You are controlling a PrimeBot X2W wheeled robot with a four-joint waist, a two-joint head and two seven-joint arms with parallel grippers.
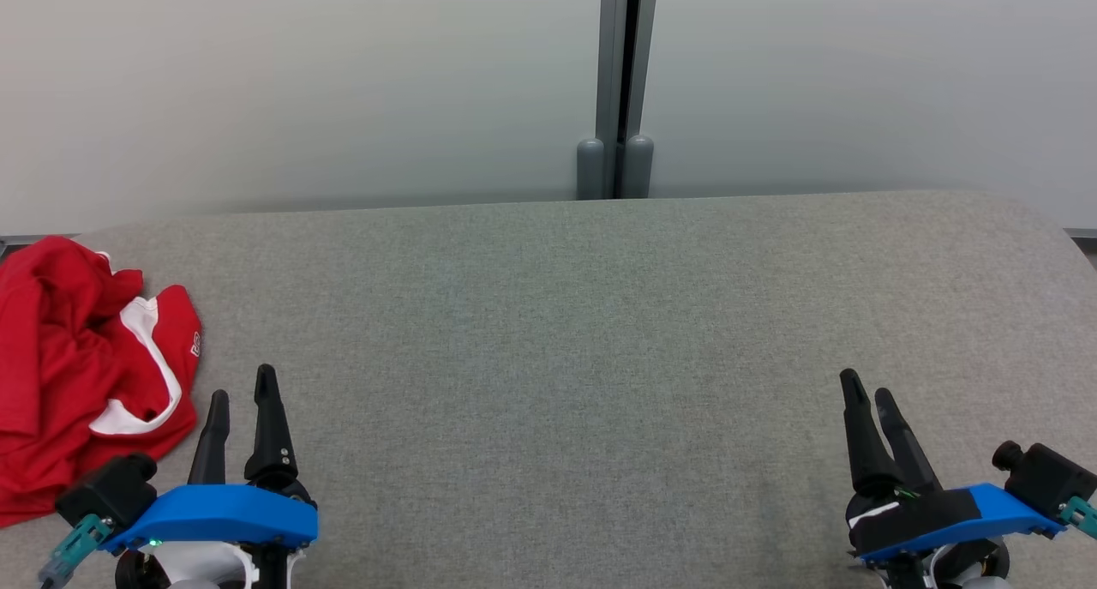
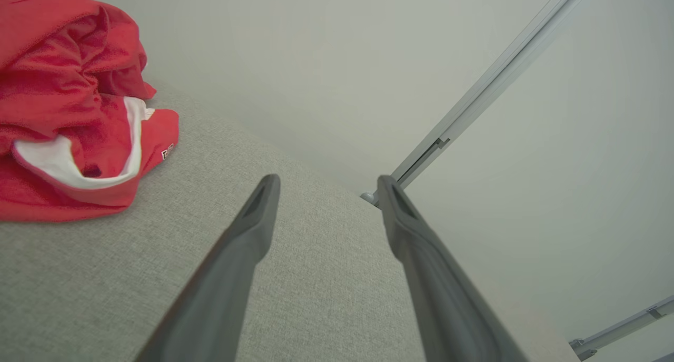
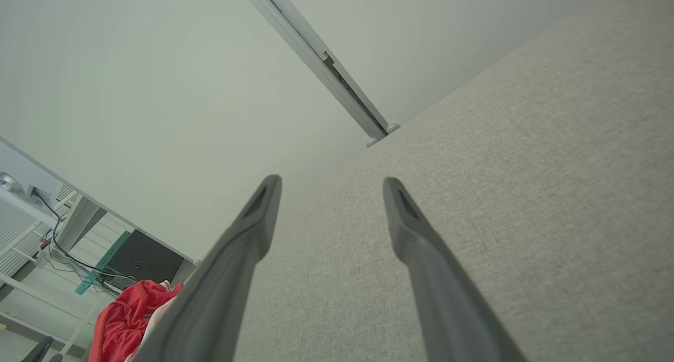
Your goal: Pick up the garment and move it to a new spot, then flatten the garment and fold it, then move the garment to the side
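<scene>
A crumpled red garment (image 1: 77,366) with white trim lies at the left edge of the grey cloth table (image 1: 583,332). In the left wrist view the garment (image 2: 68,104) is bunched at the upper left, and the right wrist view catches the garment (image 3: 126,320) far off at the lower left. My left gripper (image 1: 242,385) hovers open just right of the heap, with nothing between its fingers (image 2: 253,219). Over at the table's right front, my right gripper (image 1: 866,385) stands open and empty, its fingers (image 3: 405,219) above bare cloth.
A pale partition wall with a grey vertical post (image 1: 621,83) runs behind the table's far edge. Beyond the table's left end, the right wrist view shows a white frame, cables and a dark box (image 3: 139,259).
</scene>
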